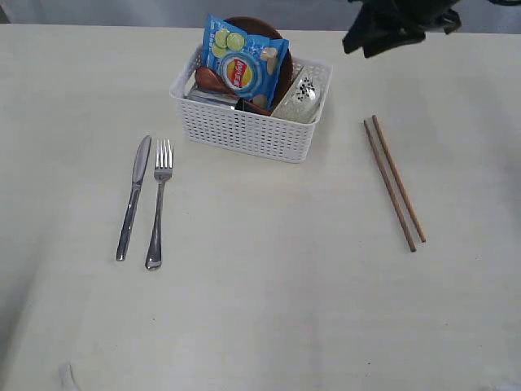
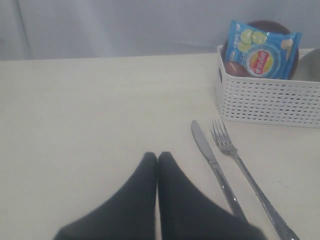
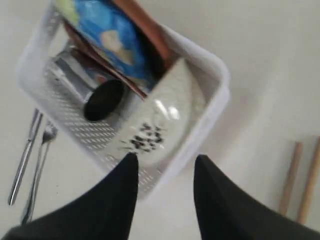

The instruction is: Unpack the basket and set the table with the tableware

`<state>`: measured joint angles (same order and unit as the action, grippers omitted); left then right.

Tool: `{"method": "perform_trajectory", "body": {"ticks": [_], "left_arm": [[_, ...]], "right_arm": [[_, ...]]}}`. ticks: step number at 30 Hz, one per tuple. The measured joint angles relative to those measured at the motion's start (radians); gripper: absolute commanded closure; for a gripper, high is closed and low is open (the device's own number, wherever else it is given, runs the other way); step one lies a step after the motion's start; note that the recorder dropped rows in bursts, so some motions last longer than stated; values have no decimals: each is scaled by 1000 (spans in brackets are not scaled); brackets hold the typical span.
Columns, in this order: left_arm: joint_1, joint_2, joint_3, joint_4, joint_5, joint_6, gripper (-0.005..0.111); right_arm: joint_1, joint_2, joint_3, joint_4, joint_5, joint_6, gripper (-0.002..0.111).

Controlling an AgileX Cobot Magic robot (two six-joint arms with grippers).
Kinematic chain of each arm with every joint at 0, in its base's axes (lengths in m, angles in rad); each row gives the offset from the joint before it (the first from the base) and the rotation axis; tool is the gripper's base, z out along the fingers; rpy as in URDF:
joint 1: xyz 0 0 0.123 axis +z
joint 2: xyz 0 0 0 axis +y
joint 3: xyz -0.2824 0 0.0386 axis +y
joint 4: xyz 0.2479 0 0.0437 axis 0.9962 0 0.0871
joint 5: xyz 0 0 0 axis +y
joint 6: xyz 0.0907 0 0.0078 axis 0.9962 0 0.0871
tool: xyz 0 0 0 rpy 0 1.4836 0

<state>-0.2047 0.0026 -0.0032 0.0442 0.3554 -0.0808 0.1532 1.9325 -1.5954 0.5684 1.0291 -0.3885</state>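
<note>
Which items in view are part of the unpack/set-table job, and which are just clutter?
Job items:
- basket
- knife, fork and chopsticks, already out on the table
- bowl, mug, wooden spoon and brown plate, in the basket

Not part of it:
- blue snack bag, propped in the basket

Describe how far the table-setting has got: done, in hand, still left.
Done: knife, fork and chopsticks lie on the table. In hand: nothing held; the right end effector is open, pointing at the bowl in the basket; the left end effector is shut, empty. Left: bowl, mug, spoon, plate.
</note>
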Motion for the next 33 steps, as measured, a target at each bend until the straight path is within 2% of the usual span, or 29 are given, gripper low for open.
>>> {"method": "perform_trajectory", "body": {"ticks": [8,13,18,25,33], "left_arm": [[0,0,0,0,0,0,107],[0,0,0,0,0,0,107],[0,0,0,0,0,0,107],[0,0,0,0,0,0,107],[0,0,0,0,0,0,107]], "right_arm": [[198,69,-106,8,-57,-100,68],[268,180,-220,8,-91,-134,68],[295,313,-373,2,-99,-146,68],[299,508,-610,-44,-4,-164,68],[299,607,-765,-37,52,-219,68]]}}
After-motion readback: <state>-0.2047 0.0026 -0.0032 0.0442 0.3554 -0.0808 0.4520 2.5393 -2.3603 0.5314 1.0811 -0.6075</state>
